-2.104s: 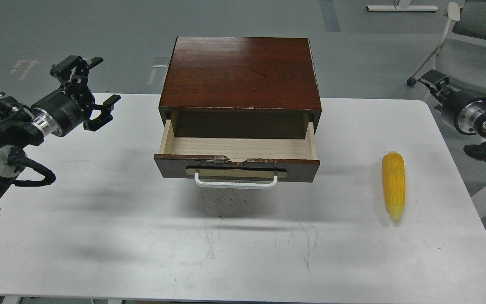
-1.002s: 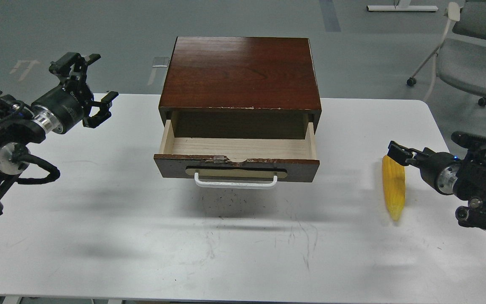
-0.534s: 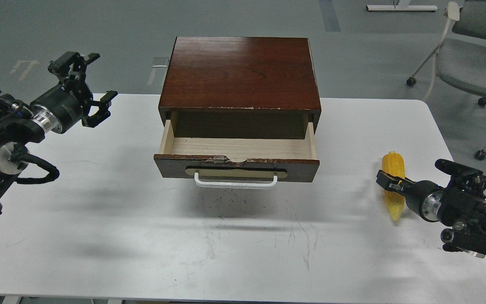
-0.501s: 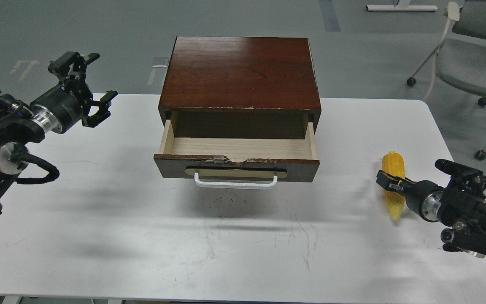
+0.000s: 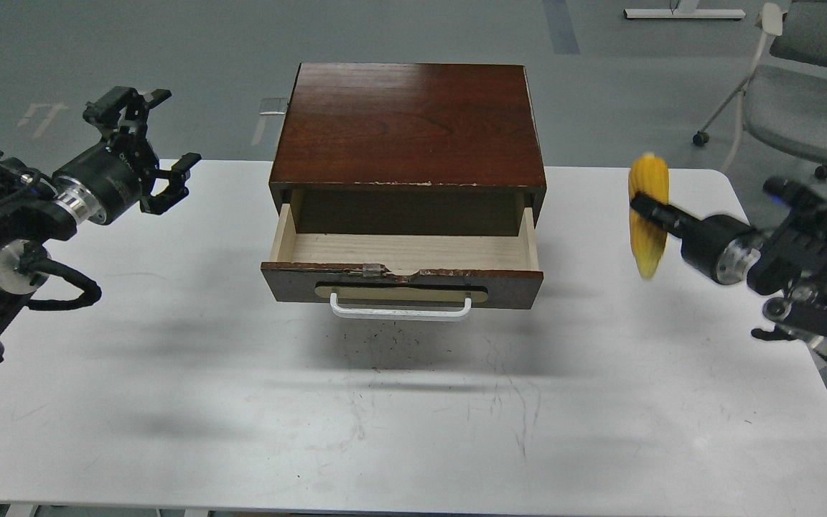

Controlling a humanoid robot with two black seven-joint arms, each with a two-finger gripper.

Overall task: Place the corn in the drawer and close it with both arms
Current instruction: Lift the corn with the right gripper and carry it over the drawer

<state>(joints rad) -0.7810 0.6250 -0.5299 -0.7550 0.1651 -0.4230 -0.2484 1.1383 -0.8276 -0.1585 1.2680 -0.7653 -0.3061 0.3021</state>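
Observation:
The yellow-orange corn hangs upright in the air at the right, clear of the white table. My right gripper is shut on its middle, the arm coming in from the right edge. The drawer stands pulled open under the dark brown cabinet; its pale wood interior is empty and its white bar handle faces me. My left gripper is open and empty, held above the table left of the cabinet.
A grey wheeled chair stands on the floor beyond the table's far right corner. The cabinet sits at the table's far middle. Scuff marks show on the table in front of the drawer.
My right gripper closed on the corn where it lay on the table and lifted it up and slightly left. The left arm stayed where it was.

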